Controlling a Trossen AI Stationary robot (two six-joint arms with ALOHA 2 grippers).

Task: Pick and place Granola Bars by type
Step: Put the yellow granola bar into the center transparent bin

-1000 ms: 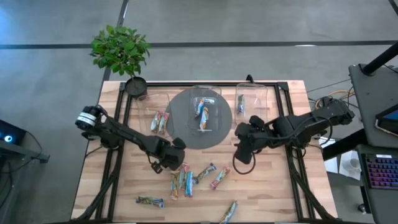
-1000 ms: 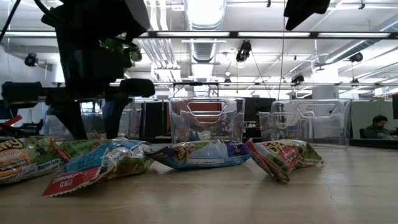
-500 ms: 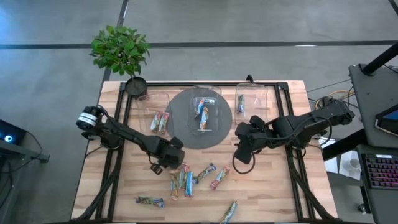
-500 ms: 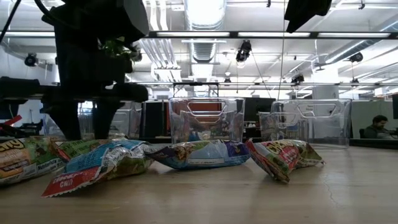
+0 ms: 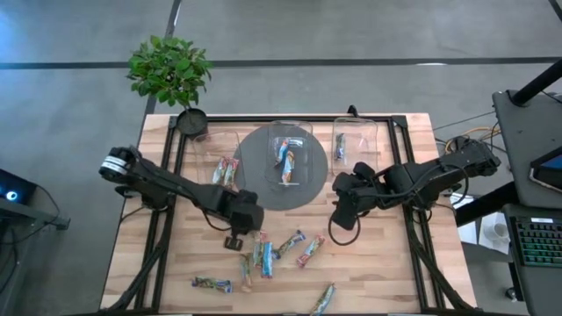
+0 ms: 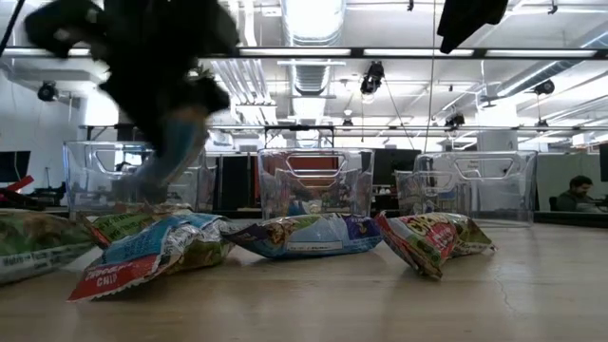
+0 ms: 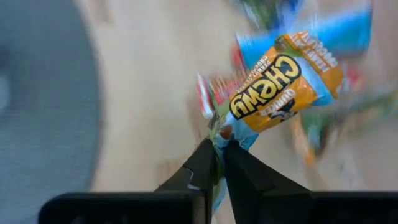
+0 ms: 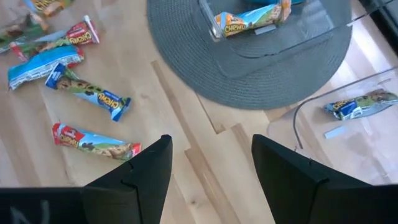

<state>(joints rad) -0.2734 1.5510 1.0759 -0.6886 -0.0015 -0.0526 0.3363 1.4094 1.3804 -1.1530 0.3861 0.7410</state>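
Note:
Several granola bars in shiny wrappers lie loose on the wooden table near its front, among them one (image 5: 288, 244), another (image 5: 309, 251) and a third (image 5: 212, 283). My left gripper (image 5: 235, 240) is over the left end of this pile, shut on an orange and blue bar (image 7: 283, 87). In the low view my left gripper (image 6: 152, 185) shows blurred above the pile. My right gripper (image 5: 344, 219) hovers open over bare wood right of the grey mat, holding nothing; its own view shows its gap (image 8: 211, 174) over the table. My left gripper pinches the crimped end of the orange and blue bar's wrapper (image 7: 225, 132) between its two fingertips. The fingers come from above at a slant. The rest of the bar reaches out beyond the fingertips, over the other bars.
Three clear bins stand along the far side: the left one (image 5: 226, 167) holds bars, the middle one (image 5: 290, 158) sits on a round grey mat (image 5: 255, 180), the right one (image 5: 351, 140) holds one bar. A potted plant (image 5: 171, 75) stands at the far left corner.
My left gripper has shut on the end of a bar at the pile's left end. It has then tipped and started upward, taking that bar with it, and the neighbouring bars have shifted a little. My right gripper has kept still.

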